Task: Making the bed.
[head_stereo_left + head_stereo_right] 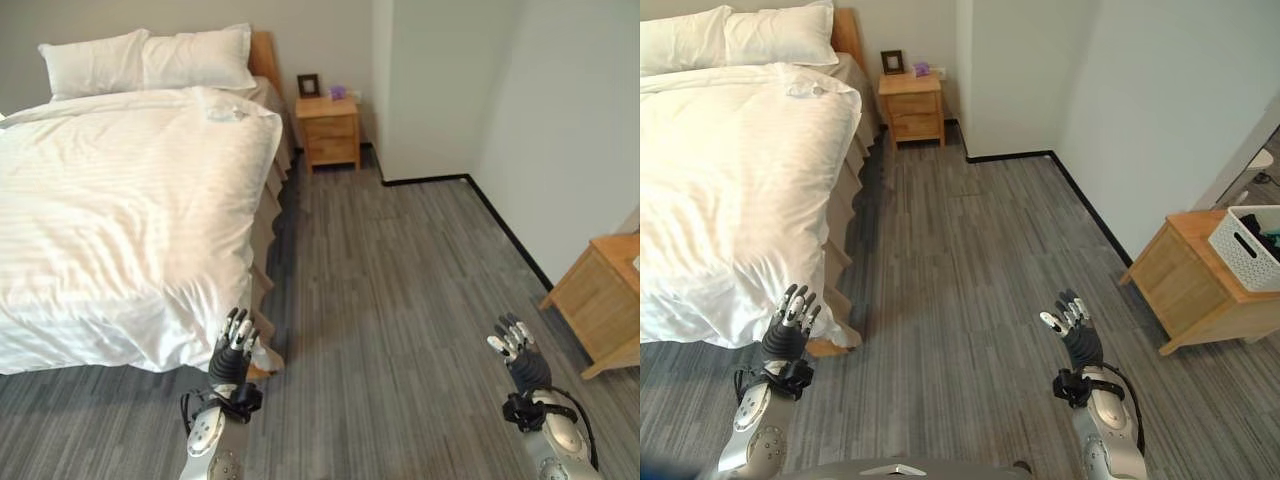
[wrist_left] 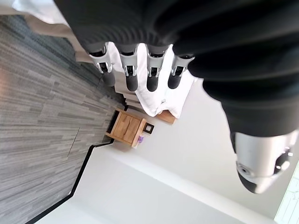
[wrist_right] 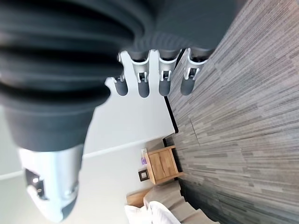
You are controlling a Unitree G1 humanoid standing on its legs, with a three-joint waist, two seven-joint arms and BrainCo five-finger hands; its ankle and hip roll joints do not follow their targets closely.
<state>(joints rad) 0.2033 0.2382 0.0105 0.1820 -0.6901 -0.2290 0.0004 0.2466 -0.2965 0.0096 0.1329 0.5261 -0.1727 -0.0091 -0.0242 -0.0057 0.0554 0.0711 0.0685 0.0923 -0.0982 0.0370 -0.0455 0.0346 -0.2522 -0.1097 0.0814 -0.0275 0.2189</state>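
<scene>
Bed (image 1: 262,62): white duvet (image 1: 120,220) spread over it, hanging past the foot corner; two pillows (image 1: 150,60) at the headboard edge. Left hand (image 1: 232,352): fingers straight and apart, empty, raised just beside the duvet's foot corner. Right hand (image 1: 515,345): fingers relaxed, apart, empty, over the floor (image 1: 400,280). Nightstand (image 1: 329,130): beside the headboard.

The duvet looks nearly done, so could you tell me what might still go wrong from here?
1. The duvet hangs low at the bed's near corner, close to the open left hand; a reach could snag and drag it.
2. The open right hand hovers over the floor, with the wooden cabinet and its white basket nearby on that side.
</scene>
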